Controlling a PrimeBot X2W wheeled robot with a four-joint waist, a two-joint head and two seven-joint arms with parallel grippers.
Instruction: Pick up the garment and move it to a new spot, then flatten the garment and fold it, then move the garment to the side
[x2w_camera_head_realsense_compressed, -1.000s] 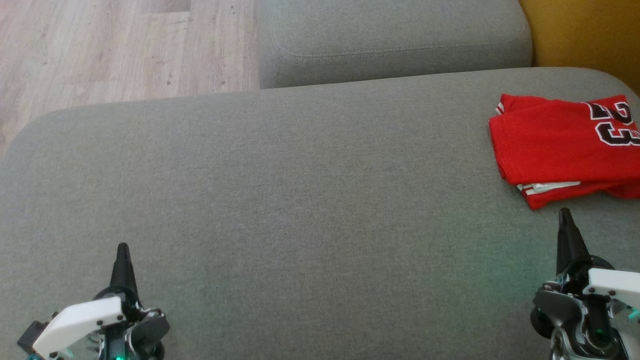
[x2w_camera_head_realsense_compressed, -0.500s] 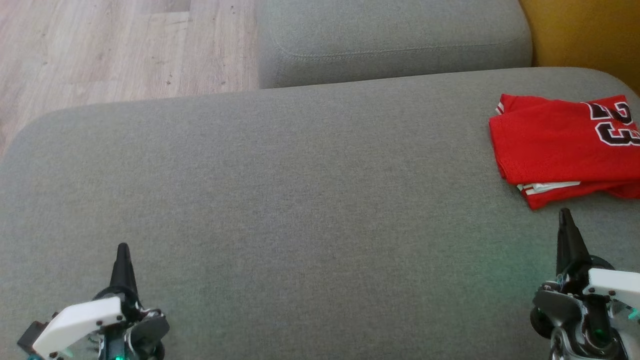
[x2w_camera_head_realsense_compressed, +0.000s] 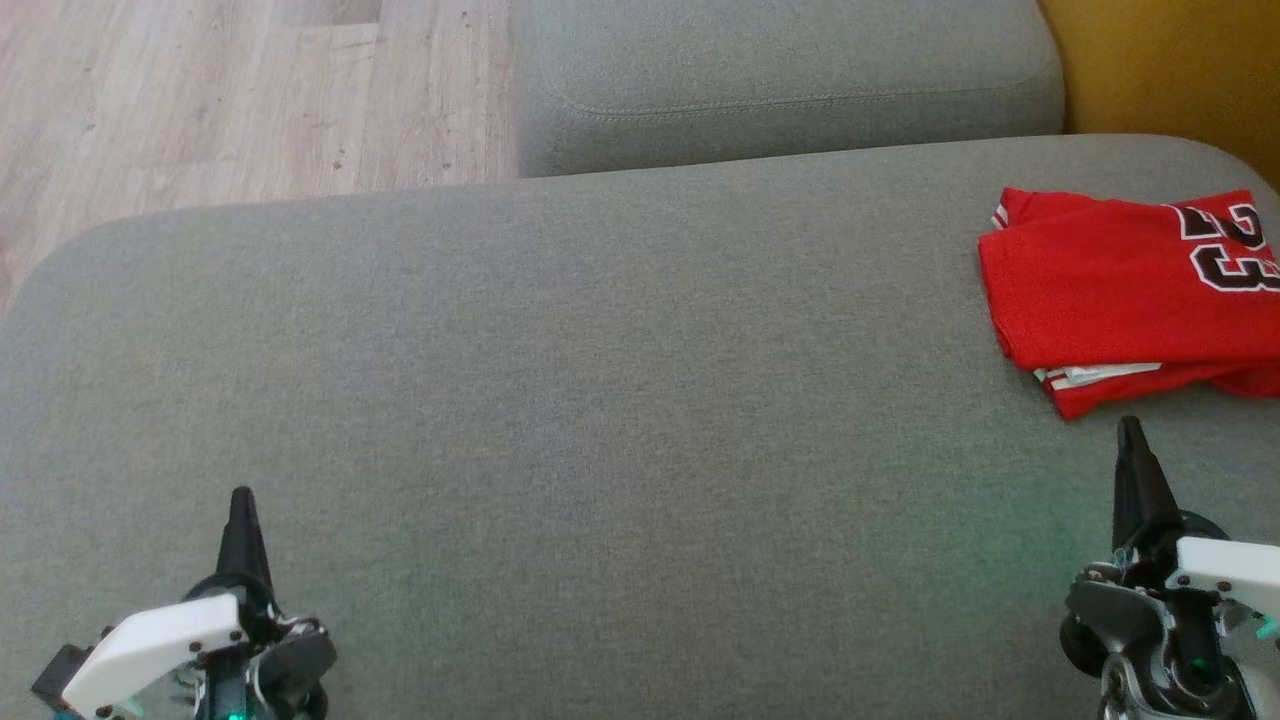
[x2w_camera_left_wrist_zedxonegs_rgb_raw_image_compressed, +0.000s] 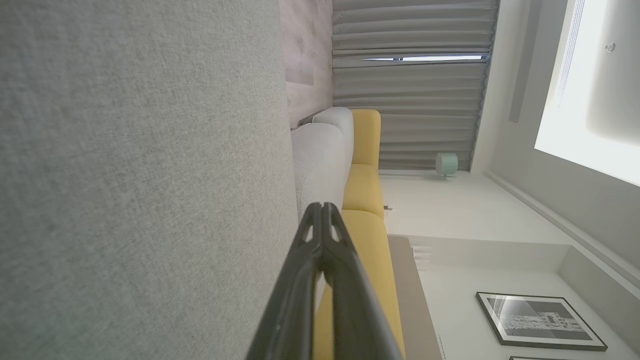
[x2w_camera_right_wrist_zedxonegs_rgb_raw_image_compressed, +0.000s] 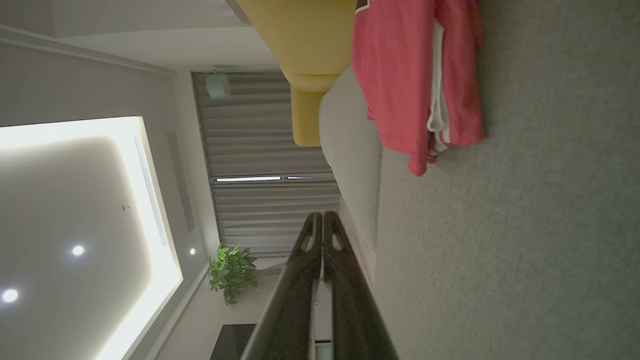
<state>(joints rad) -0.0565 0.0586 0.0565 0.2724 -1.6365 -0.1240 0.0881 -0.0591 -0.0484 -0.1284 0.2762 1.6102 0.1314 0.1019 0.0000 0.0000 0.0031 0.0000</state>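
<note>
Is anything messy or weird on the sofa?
Nothing is really wrong. The red jersey lies folded at the right of the grey cushion, only a little untidy: a white-striped layer pokes out under the top fold at its near edge. The left gripper and right gripper are shut, holding nothing.

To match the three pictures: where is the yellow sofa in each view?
Head view: yellow sofa in the top right corner.
Left wrist view: the sofa in the centre, reaching the bottom edge.
Right wrist view: the sofa at top centre, left of the red shirt.
Shared landmark: the grey seat.
</note>
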